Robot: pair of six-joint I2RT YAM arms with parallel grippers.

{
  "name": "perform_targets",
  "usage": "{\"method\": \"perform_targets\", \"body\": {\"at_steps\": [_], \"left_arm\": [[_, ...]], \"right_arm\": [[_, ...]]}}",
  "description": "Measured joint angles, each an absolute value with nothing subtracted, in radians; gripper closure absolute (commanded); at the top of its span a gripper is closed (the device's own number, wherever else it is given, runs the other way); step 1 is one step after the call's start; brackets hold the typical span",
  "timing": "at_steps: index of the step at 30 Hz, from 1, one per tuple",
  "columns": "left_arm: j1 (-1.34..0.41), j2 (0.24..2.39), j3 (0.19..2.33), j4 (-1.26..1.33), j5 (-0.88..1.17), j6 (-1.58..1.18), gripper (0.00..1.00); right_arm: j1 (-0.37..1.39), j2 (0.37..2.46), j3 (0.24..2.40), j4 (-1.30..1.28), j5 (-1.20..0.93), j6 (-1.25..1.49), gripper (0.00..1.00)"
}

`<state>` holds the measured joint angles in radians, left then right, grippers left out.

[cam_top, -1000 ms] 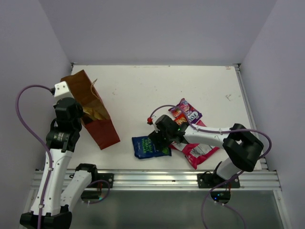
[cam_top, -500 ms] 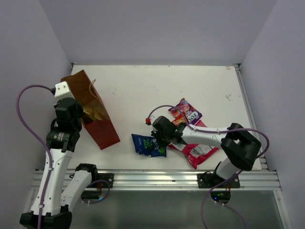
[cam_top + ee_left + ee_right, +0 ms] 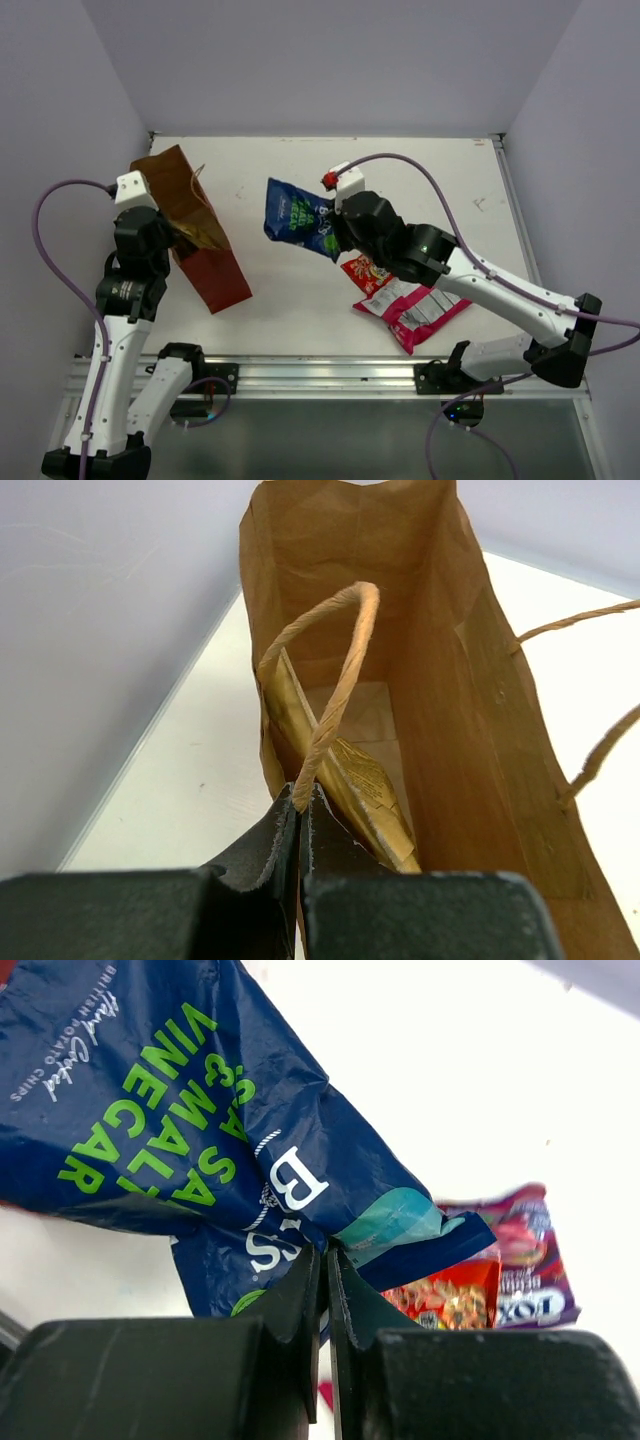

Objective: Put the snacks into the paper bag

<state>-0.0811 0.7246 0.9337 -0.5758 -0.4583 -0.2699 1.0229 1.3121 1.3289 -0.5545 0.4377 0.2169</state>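
Note:
The paper bag stands open at the left, red-brown outside and kraft brown inside. My left gripper is shut on its near string handle. A tan chips bag leans inside the bag. My right gripper is shut on a corner of the dark blue packet. The packet hangs above the table's middle, to the right of the bag. The red packet and the pink-and-silver packet lie on the table under the right arm. The purple packet shows beside the red one.
The bag's far handle hangs loose to the right. Lilac walls close in the white table on three sides. A metal rail runs along the near edge by the arm bases.
My right gripper shut on the dark blue packet and lifted it off the table, up and away toward the bag. The left arm and the bag have not moved.

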Motion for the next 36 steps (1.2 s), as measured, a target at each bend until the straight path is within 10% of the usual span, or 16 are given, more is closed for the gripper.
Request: {"method": "perform_targets", "body": {"at_steps": [25,36], "left_arm": [[-0.081,0.689,0.935,-0.585,-0.389,-0.27,1.0],[-0.081,0.687,0.935,-0.593,-0.405,-0.27,1.0]], "right_arm": [[1.191,2.039,2.405,-0.389,0.54,-0.019,0.92],[1.193,2.146,2.443,-0.239,0.44,0.059,0.92]]}}
